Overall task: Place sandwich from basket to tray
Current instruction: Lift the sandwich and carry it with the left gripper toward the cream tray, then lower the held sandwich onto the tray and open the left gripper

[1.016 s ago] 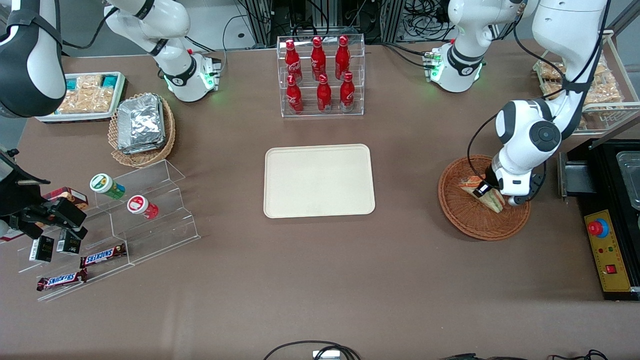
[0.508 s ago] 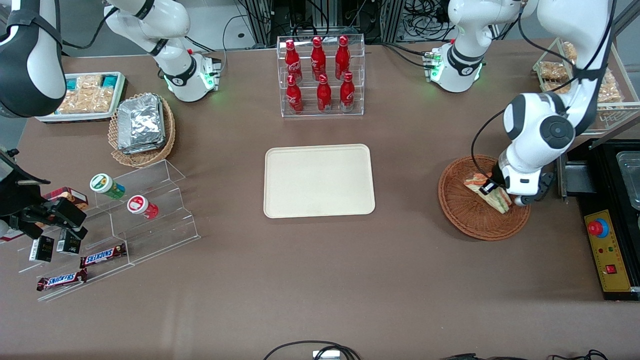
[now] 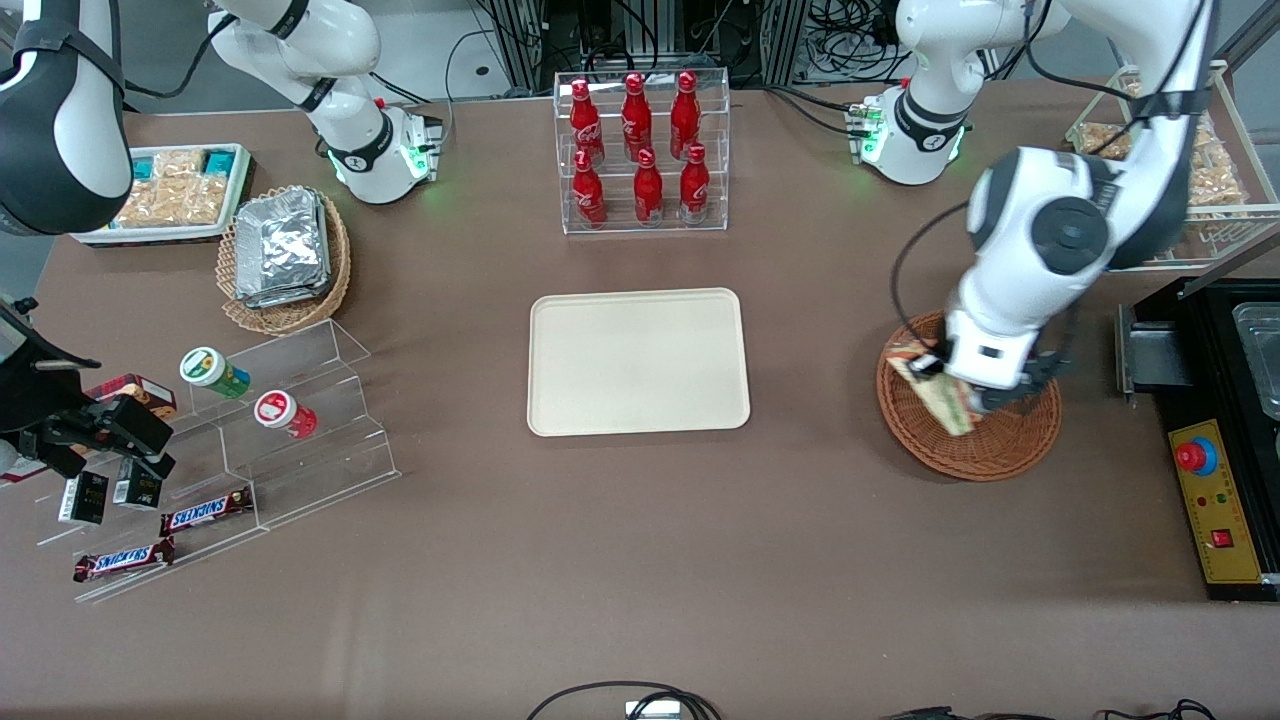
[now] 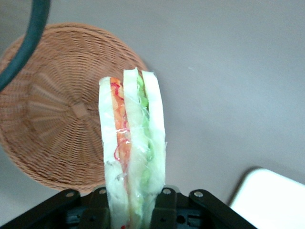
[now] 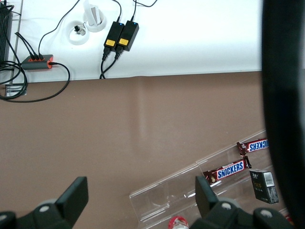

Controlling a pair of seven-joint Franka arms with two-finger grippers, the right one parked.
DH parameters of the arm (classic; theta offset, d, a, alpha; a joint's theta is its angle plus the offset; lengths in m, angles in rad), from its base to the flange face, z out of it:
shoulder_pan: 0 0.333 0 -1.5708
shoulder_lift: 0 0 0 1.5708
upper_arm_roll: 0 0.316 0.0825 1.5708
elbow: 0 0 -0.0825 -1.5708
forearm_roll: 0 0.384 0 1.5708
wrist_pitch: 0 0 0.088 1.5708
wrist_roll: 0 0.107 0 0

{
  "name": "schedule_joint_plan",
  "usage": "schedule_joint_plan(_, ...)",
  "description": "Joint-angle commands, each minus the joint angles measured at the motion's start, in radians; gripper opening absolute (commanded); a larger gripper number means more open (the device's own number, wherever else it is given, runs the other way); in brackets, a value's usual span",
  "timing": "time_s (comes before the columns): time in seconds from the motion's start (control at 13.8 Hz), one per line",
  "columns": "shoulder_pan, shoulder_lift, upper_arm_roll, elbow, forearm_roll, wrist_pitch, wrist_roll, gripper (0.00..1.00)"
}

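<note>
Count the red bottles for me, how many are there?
6, all in the clear rack farther from the front camera than the tray: three on its upper step, three on its lower step. None look hidden. The gripper holds the sandwich over the basket.

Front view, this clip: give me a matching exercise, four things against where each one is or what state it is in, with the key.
Things:
1. sandwich
2. tray
3. basket
4. claw

States:
A. nothing lying in it
B. shut on the wrapped wedge, over the basket
C. bare, between the bottle rack and the front camera
D. held up, clear of the wicker

Pairs: 1-D, 2-C, 3-A, 4-B
</note>
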Motion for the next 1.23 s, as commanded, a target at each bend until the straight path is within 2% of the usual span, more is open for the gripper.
schedule_joint_plan(0.0, -0.037, 0.04, -0.084, 0.048, 0.054, -0.017, 0.004, 0.0)
schedule_joint_plan(0.15, -0.124, 0.052, -0.095, 0.048, 0.119, -0.019, -0.001, 0.0)
schedule_joint_plan(0.36, -0.254, 0.097, -0.095, 0.051, 0.157, -0.005, 0.001, 0.0)
schedule_joint_plan(0.65, -0.389, 0.201, -0.095, 0.074, 0.17, 0.069, -0.013, 0.01)
schedule_joint_plan(1.02, -0.478, 0.336, -0.092, 0.086, 0.173, 0.149, -0.068, 0.02)
schedule_joint_plan(1.16, -0.48, 0.385, -0.092, 0.088, 0.217, 0.176, -0.09, 0.04)
